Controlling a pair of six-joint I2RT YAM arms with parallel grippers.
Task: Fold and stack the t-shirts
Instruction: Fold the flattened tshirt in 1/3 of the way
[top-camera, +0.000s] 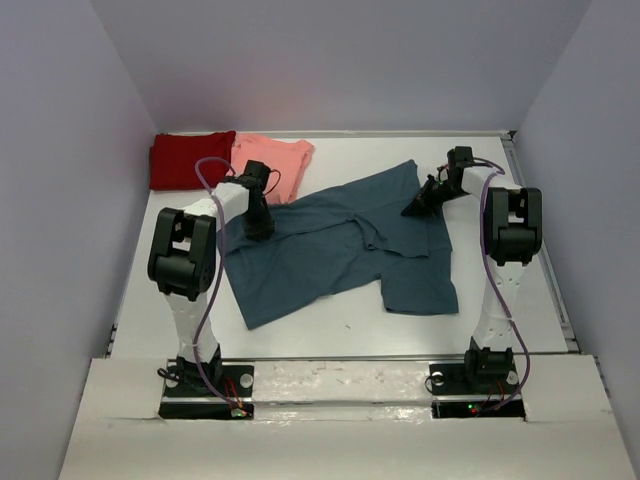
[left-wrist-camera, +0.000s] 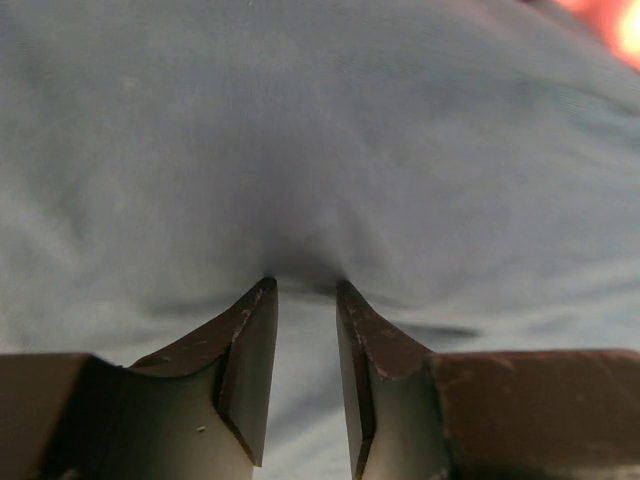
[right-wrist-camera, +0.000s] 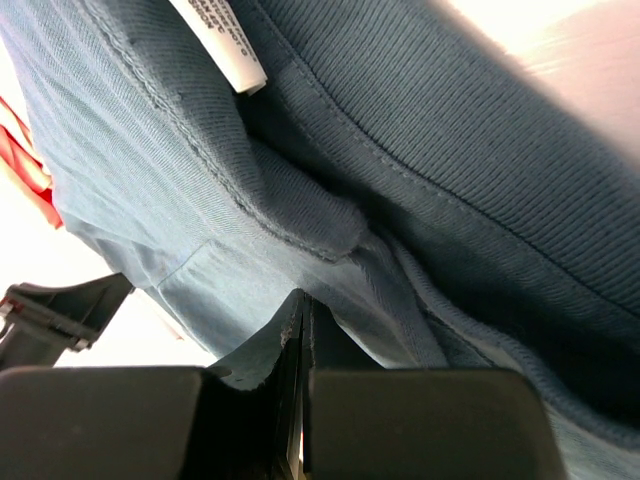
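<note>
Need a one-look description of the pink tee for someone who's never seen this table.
On the white table, look to the far-left corner, where two t-shirts lie side by side. The salmon-pink t-shirt is the right-hand one, between the dark red t-shirt and the big teal-blue t-shirt spread mid-table. It is the only pale, warm-coloured one.

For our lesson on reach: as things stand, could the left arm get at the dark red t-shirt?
Probably yes: the dark red t-shirt lies far left, just beyond the left gripper, with nothing standing between them.
</note>
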